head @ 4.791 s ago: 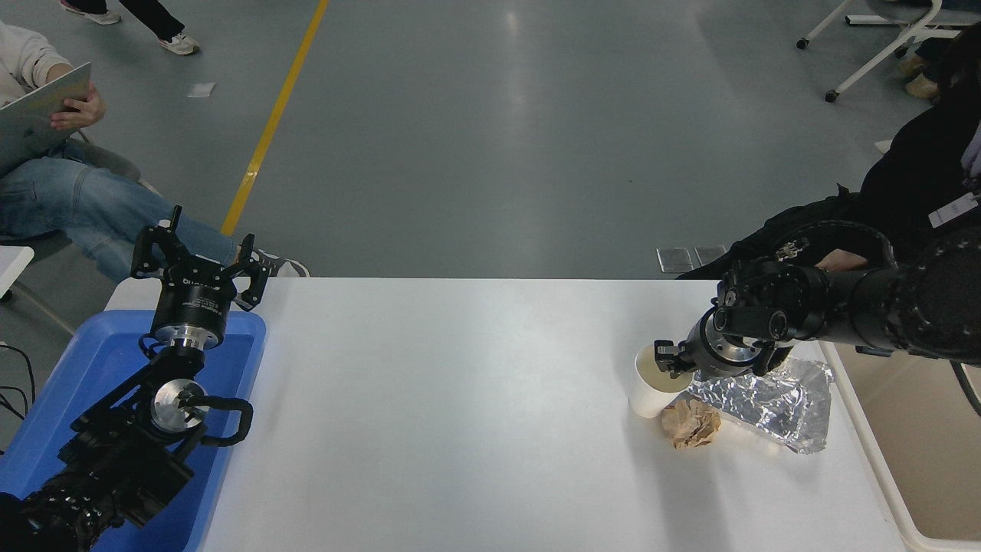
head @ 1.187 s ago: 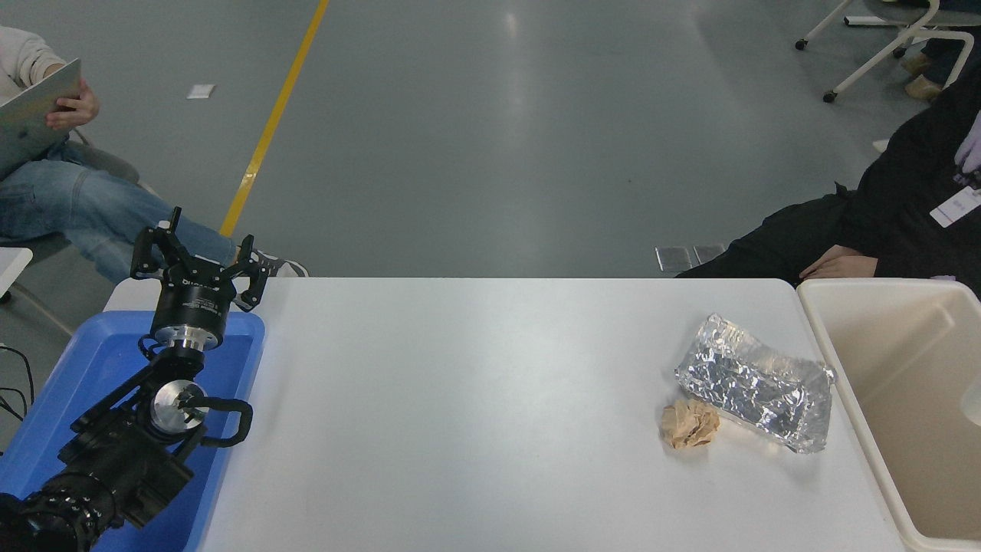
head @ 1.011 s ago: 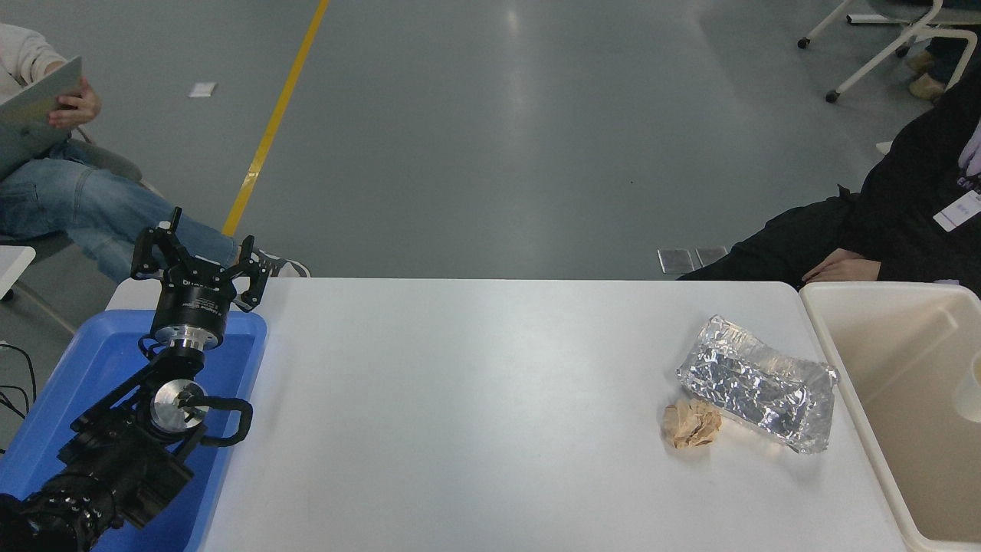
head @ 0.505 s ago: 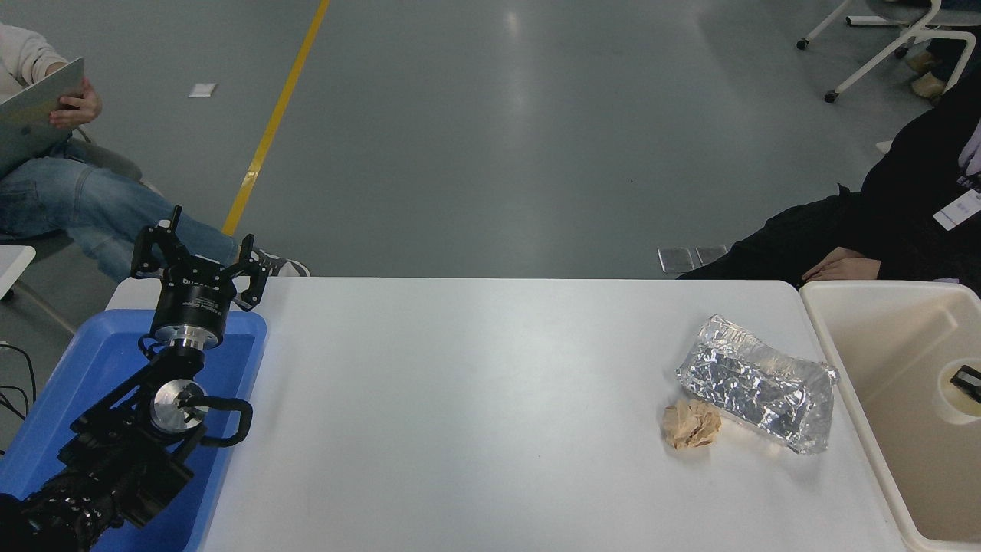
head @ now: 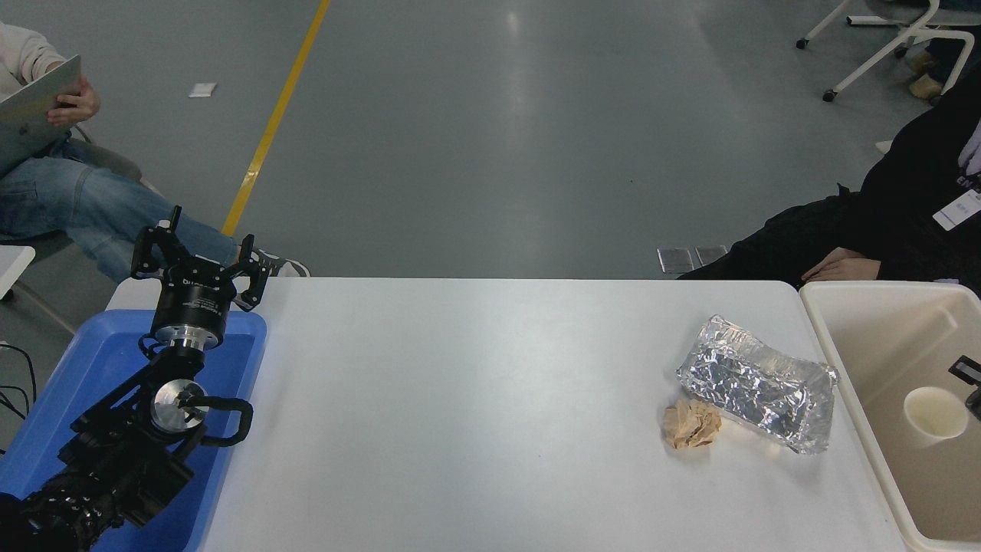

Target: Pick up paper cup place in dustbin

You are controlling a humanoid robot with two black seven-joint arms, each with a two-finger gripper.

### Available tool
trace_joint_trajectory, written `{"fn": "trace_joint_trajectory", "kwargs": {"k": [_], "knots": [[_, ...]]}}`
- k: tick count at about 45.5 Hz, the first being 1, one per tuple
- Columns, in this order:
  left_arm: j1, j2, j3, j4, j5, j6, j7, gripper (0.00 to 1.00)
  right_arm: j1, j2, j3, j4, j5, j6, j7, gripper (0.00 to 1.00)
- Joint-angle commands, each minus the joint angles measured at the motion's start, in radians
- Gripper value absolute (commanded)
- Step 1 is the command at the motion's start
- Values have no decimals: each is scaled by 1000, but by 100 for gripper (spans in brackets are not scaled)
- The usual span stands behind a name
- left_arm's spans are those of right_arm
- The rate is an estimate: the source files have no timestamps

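Note:
The white paper cup point(head: 935, 416) is falling into the beige dustbin point(head: 881, 287) at the table's right end, mouth up, cream inside showing. Only the tips of my right gripper point(head: 970, 385) show at the picture's right edge, above the bin and just right of the cup. They are spread and apart from the cup. My left gripper point(head: 198, 253) is parked open at the lower left over the blue tray point(head: 92, 360).
A silver foil bag point(head: 755, 391) and a crumpled brown paper ball point(head: 691, 424) lie on the white table point(head: 460, 399) left of the bin. A person in black sits at the far right, hand point(head: 837, 267) near the bin's far rim. Another person sits at the top left.
My right arm carried the cup from beside the foil bag over into the bin. In the last half second the cup has come off the finger and is lower and further left in the bin.

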Motion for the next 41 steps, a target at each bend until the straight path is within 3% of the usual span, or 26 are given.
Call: {"fn": "trace_joint_trajectory", "kwargs": {"k": [1, 7, 13, 18, 31, 36, 41], "knots": [[-1, 0, 0, 0, 0, 0, 0, 99, 5, -4, 15, 16, 2, -21, 0, 90], [1, 0, 0, 0, 0, 0, 0, 99, 63, -31, 2, 122, 2, -18, 0, 91], [-1, 0, 0, 0, 0, 0, 0, 99, 213, -151, -30, 381, 2, -15, 0, 99], [-1, 0, 0, 0, 2, 0, 0, 99, 365, -214, -125, 570, 3, -13, 0, 100], [-1, 0, 0, 0, 2, 0, 0, 99, 791, -220, -442, 967, 5, 57, -1, 100], [-1, 0, 0, 0, 2, 0, 0, 99, 937, -203, -484, 1062, 17, 164, -4, 100], [-1, 0, 0, 0, 0, 0, 0, 99, 1116, -150, -544, 1087, 17, 432, -3, 100]]}}
